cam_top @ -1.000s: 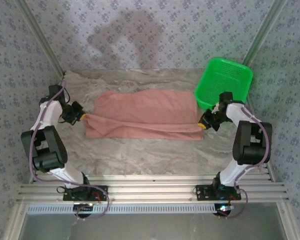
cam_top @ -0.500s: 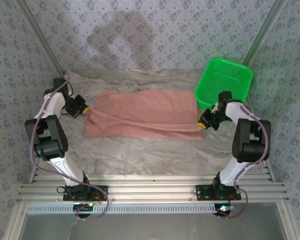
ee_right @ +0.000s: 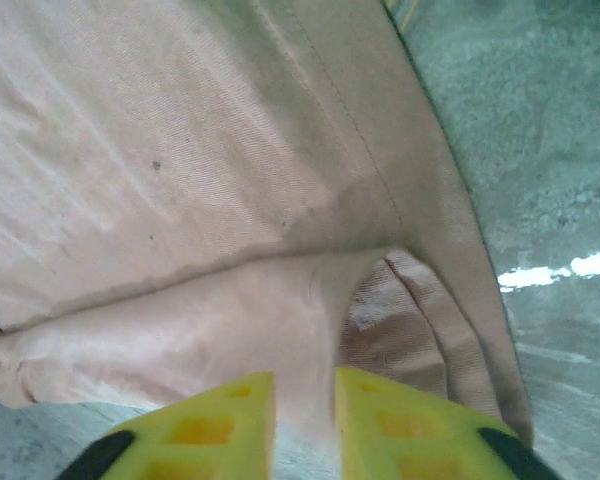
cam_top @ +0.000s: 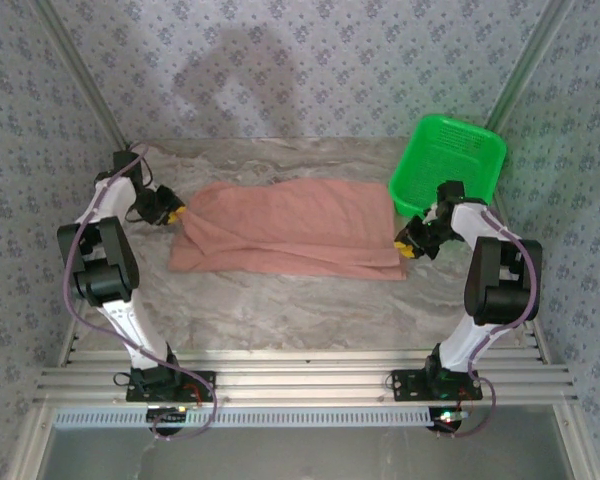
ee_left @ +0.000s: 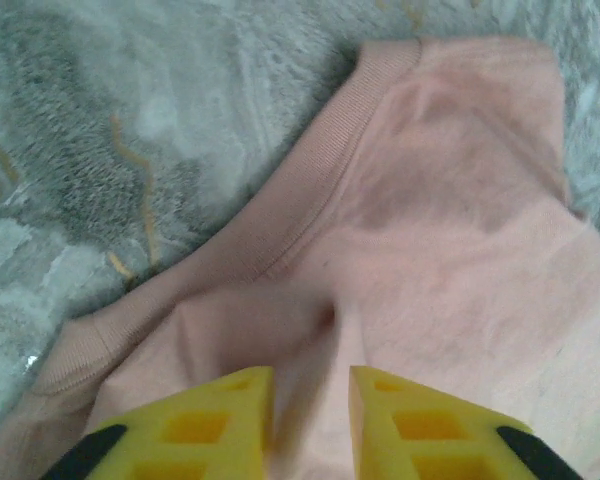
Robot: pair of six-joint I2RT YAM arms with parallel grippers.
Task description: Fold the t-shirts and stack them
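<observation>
The dusty salmon-pink cloth t-shirt (cam_top: 290, 232) lies mid-table as a long folded band. Its long axis runs left to right, with the ribbed collar at the left end. A bright green plastic mesh basket (cam_top: 480, 150) sits tilted just past its right end, mesh floor showing. On the grey marbled tabletop (cam_top: 280, 310), the left gripper (cam_top: 179, 214) and right gripper (cam_top: 405, 249) sit at opposite ends. Their yellow fingers are slightly parted with cloth between, but I cannot tell whether they pinch it.

Soft, even light; a faint shadow lies on the back wall (cam_top: 245, 70). Wrist views blur; glare streaks the table (ee_right: 555, 268).
</observation>
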